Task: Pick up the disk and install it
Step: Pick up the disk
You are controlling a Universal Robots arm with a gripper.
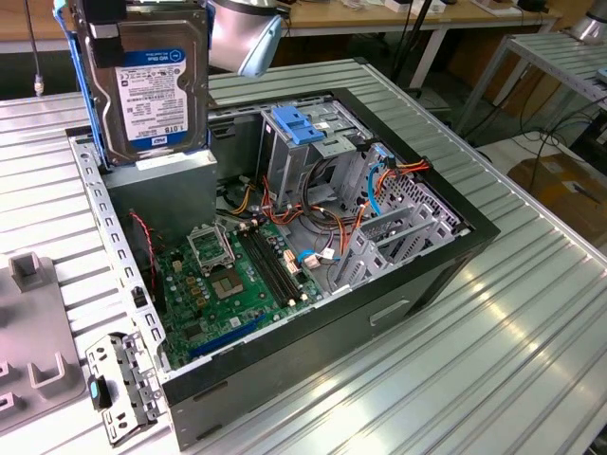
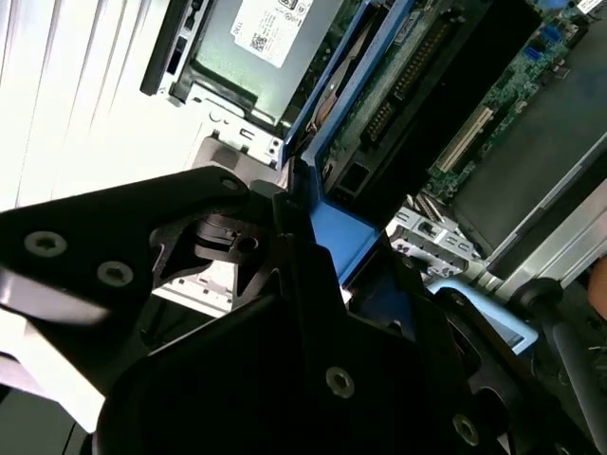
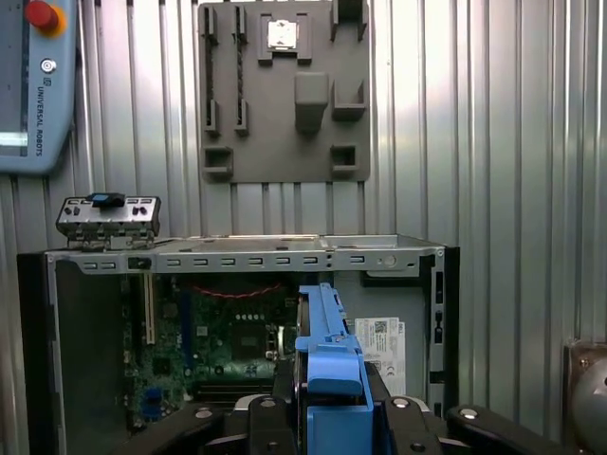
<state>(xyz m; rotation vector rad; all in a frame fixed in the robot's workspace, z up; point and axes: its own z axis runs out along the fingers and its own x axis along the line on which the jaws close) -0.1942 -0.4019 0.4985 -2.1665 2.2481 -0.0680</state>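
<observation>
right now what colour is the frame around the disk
Blue; the frame shows best in the first wrist view, the disk itself in the exterior view.

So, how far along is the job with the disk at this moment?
Done: the disk is picked up and hangs upright in the air over the open computer case, at the exterior view's left. In hand: the hand is shut on its blue carrier. Left: the disk is not yet in the drive bay under the blue bracket.
</observation>
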